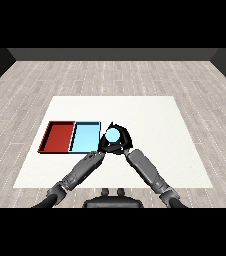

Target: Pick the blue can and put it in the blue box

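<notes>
The blue can (113, 134) stands upright just right of the light blue tray (73, 137), beside its right rim. My right hand (123, 141) comes in from the lower right and is curled round the can, dark fingers wrapping over its far side. My left hand (104, 146) sits low at the can's near left side, close against the right hand, with relaxed fingers that do not wrap the can. The lower part of the can is hidden by the hands.
A red tray (47, 136) lies to the left of the light blue tray, the two touching side by side. Both sit on the white table (160, 125), whose bare surface stretches to the right and towards the back.
</notes>
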Motion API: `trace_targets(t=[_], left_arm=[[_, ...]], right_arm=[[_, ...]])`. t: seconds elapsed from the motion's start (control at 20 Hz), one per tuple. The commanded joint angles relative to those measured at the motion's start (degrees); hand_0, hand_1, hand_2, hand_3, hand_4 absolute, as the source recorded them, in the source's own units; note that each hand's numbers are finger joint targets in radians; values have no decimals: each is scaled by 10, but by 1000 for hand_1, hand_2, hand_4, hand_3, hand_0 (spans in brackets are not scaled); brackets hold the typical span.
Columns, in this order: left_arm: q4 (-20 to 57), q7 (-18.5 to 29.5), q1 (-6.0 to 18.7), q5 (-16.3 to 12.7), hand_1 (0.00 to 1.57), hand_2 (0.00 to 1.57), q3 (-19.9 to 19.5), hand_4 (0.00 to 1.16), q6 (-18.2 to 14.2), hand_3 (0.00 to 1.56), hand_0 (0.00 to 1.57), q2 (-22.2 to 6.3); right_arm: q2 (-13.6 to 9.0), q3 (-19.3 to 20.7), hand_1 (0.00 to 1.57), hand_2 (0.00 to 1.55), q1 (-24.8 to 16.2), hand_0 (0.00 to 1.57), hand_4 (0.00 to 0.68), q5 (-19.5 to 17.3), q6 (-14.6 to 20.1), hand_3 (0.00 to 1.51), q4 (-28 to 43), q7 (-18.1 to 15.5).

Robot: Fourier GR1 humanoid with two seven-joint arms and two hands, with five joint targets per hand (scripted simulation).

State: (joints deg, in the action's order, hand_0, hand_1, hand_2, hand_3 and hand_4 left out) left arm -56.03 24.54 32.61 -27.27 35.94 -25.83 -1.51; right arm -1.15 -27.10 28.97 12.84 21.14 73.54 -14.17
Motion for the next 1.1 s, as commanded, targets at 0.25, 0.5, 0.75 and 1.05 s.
trace_targets(t=[0.25,0.5,0.75,1.05], left_arm=[[42,-16,45,-77,1444,1460,11,1094,-85,1343,1444,14],[-21,-71,13,-10,1571,1559,36,1125,-137,1463,1571,14],[31,-62,44,-9,1571,1554,-9,1138,-94,1463,1571,14],[19,-41,20,19,1571,1559,-8,1138,-116,1466,1571,15]], right_arm=[[11,-10,1445,1458,-5,1445,513,7,2,1371,44,21],[11,-21,1419,1457,-18,1419,529,27,-8,1372,14,-28],[11,-36,1424,1456,15,1424,531,29,23,1374,11,5],[11,4,722,722,-15,722,110,-12,3,251,5,10]])
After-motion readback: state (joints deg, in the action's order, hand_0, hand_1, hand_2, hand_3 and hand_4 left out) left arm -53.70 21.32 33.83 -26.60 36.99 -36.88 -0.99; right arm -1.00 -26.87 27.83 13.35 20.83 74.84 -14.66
